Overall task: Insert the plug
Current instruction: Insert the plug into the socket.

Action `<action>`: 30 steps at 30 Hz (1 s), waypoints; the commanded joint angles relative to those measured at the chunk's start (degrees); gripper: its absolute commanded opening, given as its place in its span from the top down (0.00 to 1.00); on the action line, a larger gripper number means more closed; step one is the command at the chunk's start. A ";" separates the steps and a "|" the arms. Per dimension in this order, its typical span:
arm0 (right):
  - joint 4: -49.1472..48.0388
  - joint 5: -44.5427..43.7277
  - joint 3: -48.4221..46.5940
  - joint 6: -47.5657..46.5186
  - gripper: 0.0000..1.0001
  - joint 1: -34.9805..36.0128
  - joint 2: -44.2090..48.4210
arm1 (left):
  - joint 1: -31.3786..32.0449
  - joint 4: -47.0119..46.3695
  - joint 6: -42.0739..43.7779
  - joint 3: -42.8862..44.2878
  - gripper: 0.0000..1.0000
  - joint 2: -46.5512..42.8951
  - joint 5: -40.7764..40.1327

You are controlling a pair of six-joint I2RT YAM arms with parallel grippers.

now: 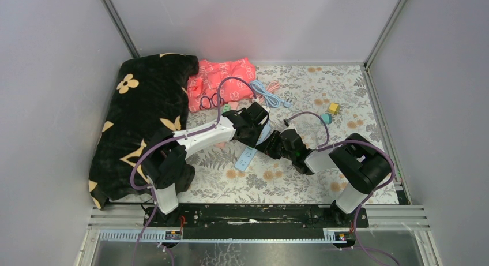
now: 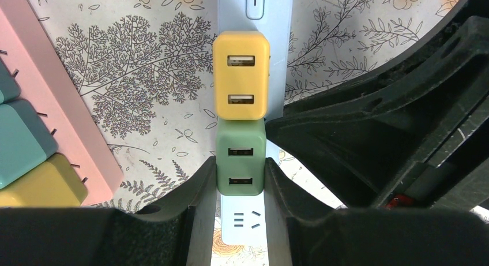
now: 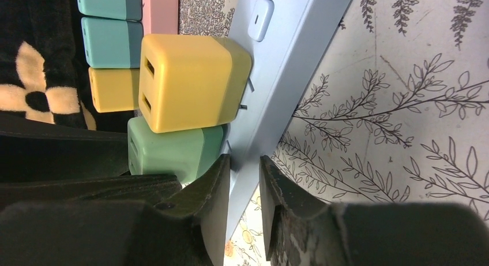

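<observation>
From above, the two arms meet nose to nose over a pale blue power strip (image 1: 247, 158) lying on the leaf-patterned table (image 1: 323, 162), with a black flowered blanket (image 1: 141, 110) off to the left. From there the plugs are hidden under the wrists. The left wrist view looks straight down on the strip's face. The right wrist view shows it side-on, which the other cannot, and dark socket slots show beside the plugs on the strip. The green plug (image 2: 241, 156) stands on the strip directly between the left gripper (image 2: 241, 165) fingers (image 2: 199, 185), which pinch its two sides. It sits tight against a yellow plug (image 2: 241, 75), and an empty socket shows just below it. The right gripper (image 3: 245, 168) is beside the green plug, its fingers pressed onto the strip's long edge, one on the face and one on the far side. The green plug is a small rounded cube, mint-coloured with a darker band near its base, and has two USB slots on top. A pink strip (image 2: 63, 104) with teal and yellow cubes lies at the left.
</observation>
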State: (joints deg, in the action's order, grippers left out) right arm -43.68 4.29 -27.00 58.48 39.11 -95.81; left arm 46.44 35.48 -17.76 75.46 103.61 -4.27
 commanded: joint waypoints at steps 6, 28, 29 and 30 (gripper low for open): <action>3.61 -0.47 1.31 -0.08 0.71 -0.53 -0.65 | 0.86 -1.33 -1.28 -4.23 1.00 6.03 1.42; 3.47 0.28 0.87 -0.88 0.71 -0.53 -1.52 | 0.42 -3.98 -2.90 -7.74 1.00 8.24 3.77; 3.51 0.34 0.82 -0.91 0.71 -0.53 -1.46 | 0.39 -4.01 -3.09 -7.78 1.00 8.27 3.91; 3.51 0.48 0.81 -0.87 0.71 -0.53 -1.26 | 0.41 -4.02 -3.18 -7.72 1.00 8.32 3.93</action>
State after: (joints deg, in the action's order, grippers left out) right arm -44.40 5.28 -26.76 59.29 38.81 -95.92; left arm 46.52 31.66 -18.28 72.58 103.59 -4.51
